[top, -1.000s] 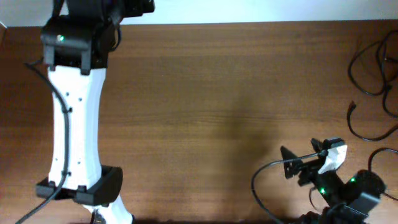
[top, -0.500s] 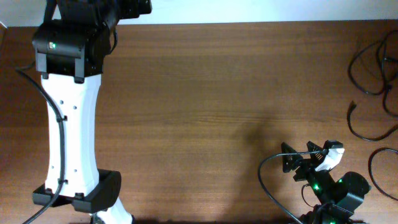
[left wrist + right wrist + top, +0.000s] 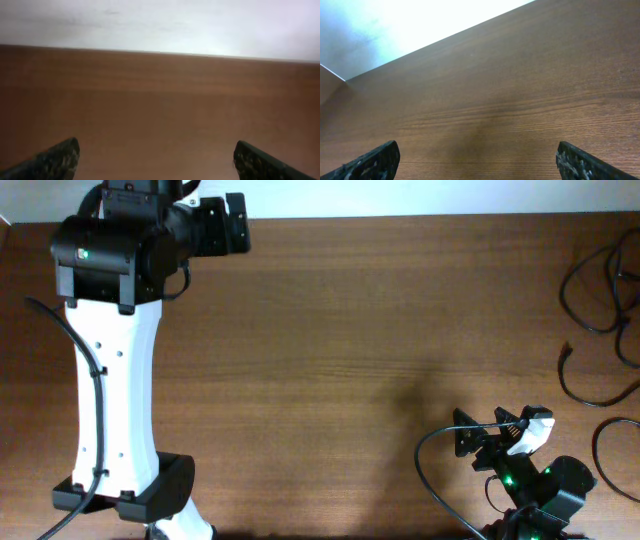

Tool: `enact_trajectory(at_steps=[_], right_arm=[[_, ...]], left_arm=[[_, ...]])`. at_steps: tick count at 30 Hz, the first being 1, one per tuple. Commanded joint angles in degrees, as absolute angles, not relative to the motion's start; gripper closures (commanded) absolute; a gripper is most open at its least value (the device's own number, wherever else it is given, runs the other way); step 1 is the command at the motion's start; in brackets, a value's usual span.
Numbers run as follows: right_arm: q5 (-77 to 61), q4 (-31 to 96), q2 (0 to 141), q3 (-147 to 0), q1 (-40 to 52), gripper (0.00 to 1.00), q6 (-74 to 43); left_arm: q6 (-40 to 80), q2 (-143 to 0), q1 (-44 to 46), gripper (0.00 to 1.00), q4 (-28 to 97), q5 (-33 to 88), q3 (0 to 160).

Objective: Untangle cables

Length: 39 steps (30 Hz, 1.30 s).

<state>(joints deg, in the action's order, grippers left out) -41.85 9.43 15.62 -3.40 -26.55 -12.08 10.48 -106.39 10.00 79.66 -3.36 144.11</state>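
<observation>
The cables lie as loose thin black strands at the table's right edge in the overhead view: a loop point(image 3: 583, 292) at the far right, a strand with a small plug end point(image 3: 566, 352) below it, and another loop point(image 3: 603, 448) near the front. Neither wrist view shows them. My left gripper point(image 3: 236, 237) is open and empty at the far left, by the table's back edge; its fingers frame bare wood in the left wrist view point(image 3: 157, 162). My right gripper point(image 3: 461, 439) is open and empty at the front right, left of the cables; its wrist view point(image 3: 479, 162) shows bare wood.
The wooden table point(image 3: 350, 330) ends at a white wall along the back. The left arm's white link point(image 3: 115, 370) stretches over the table's left side. A thicker black wire point(image 3: 419, 465) curves out from the right arm's base.
The left arm's wrist has turned so its gripper now sticks out to the right at the back edge. The right arm came down, then held still.
</observation>
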Motion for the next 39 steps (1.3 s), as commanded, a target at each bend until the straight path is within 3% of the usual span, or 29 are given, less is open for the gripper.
enact_trajectory(at_steps=[1, 5, 11, 15, 24, 28, 32, 34, 39], right_arm=[[-41.52, 9.65, 15.2, -3.09, -26.65, 0.01, -12.51], [-41.52, 9.65, 15.2, -3.09, -26.65, 0.01, -12.51], [-41.54, 9.65, 15.2, -3.09, -26.65, 0.01, -12.51], [-41.52, 9.65, 15.2, -3.09, -26.65, 0.01, -12.51], [-41.52, 9.65, 15.2, -3.09, -26.65, 0.01, -12.51], [-41.52, 9.65, 15.2, -3.09, -26.65, 0.01, -12.51], [-41.52, 9.65, 15.2, -3.09, -26.65, 0.01, -12.51], [-41.52, 9.65, 15.2, -3.09, -26.65, 0.01, -12.51], [-41.52, 9.65, 15.2, -3.09, -26.65, 0.01, -12.51]], left_arm=[[14.09, -102.48, 9.41, 0.02, 70.74, -2.57, 144.94], [14.09, -93.38, 9.19, 0.01, 63.02, -10.48, 144.92], [13.65, -74.94, 9.19, 0.02, 76.05, -18.31, 143.5], [13.67, -63.75, 9.21, 0.02, 74.22, -18.48, 132.62], [15.09, -26.17, 9.19, 0.01, 37.1, -19.31, 71.4], [17.32, -6.66, 8.23, 0.02, 11.44, -19.31, 35.05], [17.37, -0.49, 6.2, 0.02, -10.72, -18.57, 14.17], [17.34, -0.27, 6.28, 0.02, -9.85, -17.58, 11.92], [17.34, -0.27, 6.22, 0.02, 8.29, -17.37, 9.56]])
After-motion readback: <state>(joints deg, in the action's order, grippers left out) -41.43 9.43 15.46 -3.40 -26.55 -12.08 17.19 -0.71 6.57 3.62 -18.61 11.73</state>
